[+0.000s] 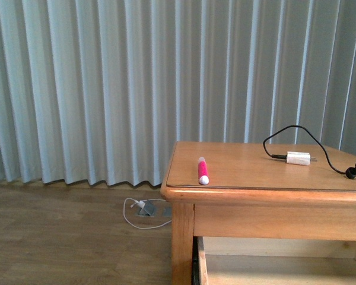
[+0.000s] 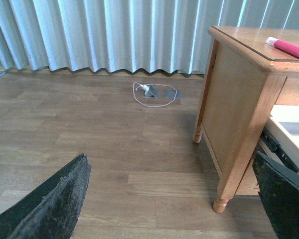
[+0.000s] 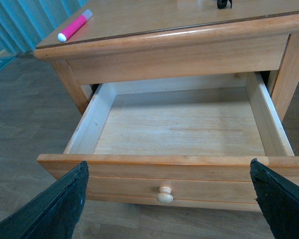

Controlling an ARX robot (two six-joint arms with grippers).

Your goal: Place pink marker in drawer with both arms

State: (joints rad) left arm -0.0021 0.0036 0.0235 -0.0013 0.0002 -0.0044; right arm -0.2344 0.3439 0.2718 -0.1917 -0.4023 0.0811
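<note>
Mid front frame, marker (image 1: 202, 170) hugs the cabinet (image 1: 255, 169) edge; left gripper (image 2: 169, 155) and right gripper (image 3: 168, 163) apart, my sloppy pinch could roll it off.

honey-coloured cabinet top (image 1: 249, 163), smooth and level. near its front left corner lies the pink marker (image 1: 202, 171), flat, white cap towards the front edge. well apart, further back on the right, a white charger block (image 1: 298, 158) with its black cable (image 1: 292, 126) looping up. beside the cabinet, wooden floor (image 1: 59, 237).
</note>
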